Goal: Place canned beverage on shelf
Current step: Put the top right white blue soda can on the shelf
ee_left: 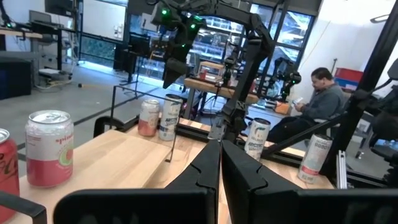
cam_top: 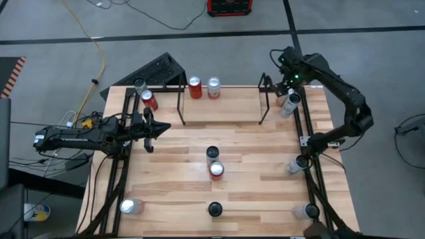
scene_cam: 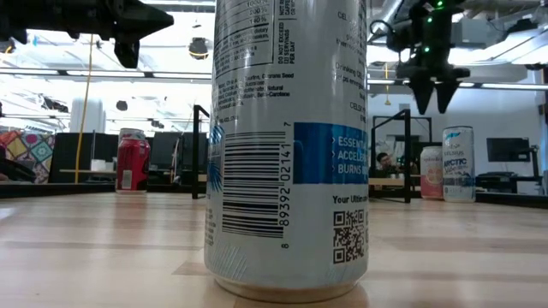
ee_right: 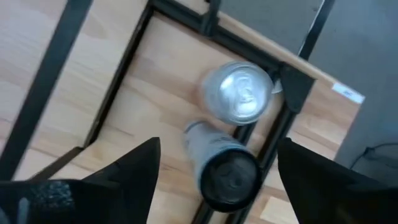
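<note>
The shelf (cam_top: 222,123), a low rack of thin black rods, stands on the far half of the table. Two cans stand together by the right rail: a silver-topped one (ee_right: 239,93) and a dark-topped one (ee_right: 227,174). They also show as a pink can (scene_cam: 431,171) and a white can (scene_cam: 458,162). My right gripper (ee_right: 217,146) (cam_top: 284,85) hangs open above them, pointing steeply down, its fingers wide on either side of the dark-topped can and clear of it. My left gripper (cam_top: 158,128) (ee_left: 221,155) is shut, holds nothing and hovers level over the table's left side.
A red can (cam_top: 194,87) and a white can (cam_top: 213,87) stand on the shelf. Two cans (cam_top: 214,162) stand mid-table, one (cam_top: 214,210) near the front edge, others along both black rails (cam_top: 311,179). A person (ee_left: 323,93) sits beyond the table.
</note>
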You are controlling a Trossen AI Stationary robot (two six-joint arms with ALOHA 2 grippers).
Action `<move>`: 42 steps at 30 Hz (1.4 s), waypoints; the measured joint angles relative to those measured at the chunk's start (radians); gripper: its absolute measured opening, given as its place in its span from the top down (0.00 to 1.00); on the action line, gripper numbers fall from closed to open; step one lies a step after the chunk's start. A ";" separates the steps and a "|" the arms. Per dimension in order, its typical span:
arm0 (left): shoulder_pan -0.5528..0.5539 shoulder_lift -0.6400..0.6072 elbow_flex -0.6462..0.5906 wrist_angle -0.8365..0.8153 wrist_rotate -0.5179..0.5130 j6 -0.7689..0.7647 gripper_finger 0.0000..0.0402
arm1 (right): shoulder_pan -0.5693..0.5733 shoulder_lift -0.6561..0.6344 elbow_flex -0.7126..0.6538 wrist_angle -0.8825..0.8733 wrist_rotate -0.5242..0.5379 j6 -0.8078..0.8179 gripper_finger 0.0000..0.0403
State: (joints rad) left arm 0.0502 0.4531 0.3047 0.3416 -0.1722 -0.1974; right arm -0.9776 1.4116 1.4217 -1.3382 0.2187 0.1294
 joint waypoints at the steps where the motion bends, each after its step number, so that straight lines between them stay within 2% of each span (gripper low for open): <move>1: 0.000 0.000 0.000 0.000 0.000 -0.004 1.00 | 0.004 0.006 -0.001 -0.002 0.012 0.010 0.24; 5: 0.000 0.000 0.000 -0.016 0.001 -0.009 1.00 | 0.020 0.042 -0.002 -0.041 0.043 0.057 0.24; 9: 0.000 0.000 0.000 -0.019 0.007 -0.010 1.00 | 0.032 0.070 -0.001 -0.065 0.044 0.066 0.24; 14: 0.000 0.000 0.000 -0.019 0.007 -0.010 1.00 | 0.051 0.099 -0.001 -0.173 0.116 0.061 0.24; 18: 0.000 0.000 0.000 -0.019 0.007 -0.009 1.00 | 0.055 0.120 -0.001 -0.195 0.122 0.055 0.24; 32: -0.001 0.000 0.000 -0.019 0.028 -0.026 1.00 | 0.024 0.260 -0.002 -0.233 0.119 0.003 0.24; 42: 0.000 0.000 0.000 -0.021 0.027 -0.014 1.00 | -0.005 0.295 -0.002 -0.233 0.024 -0.055 0.24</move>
State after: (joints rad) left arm 0.0498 0.4526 0.3050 0.3202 -0.1448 -0.2118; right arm -0.9825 1.7068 1.4200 -1.5712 0.2429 0.0739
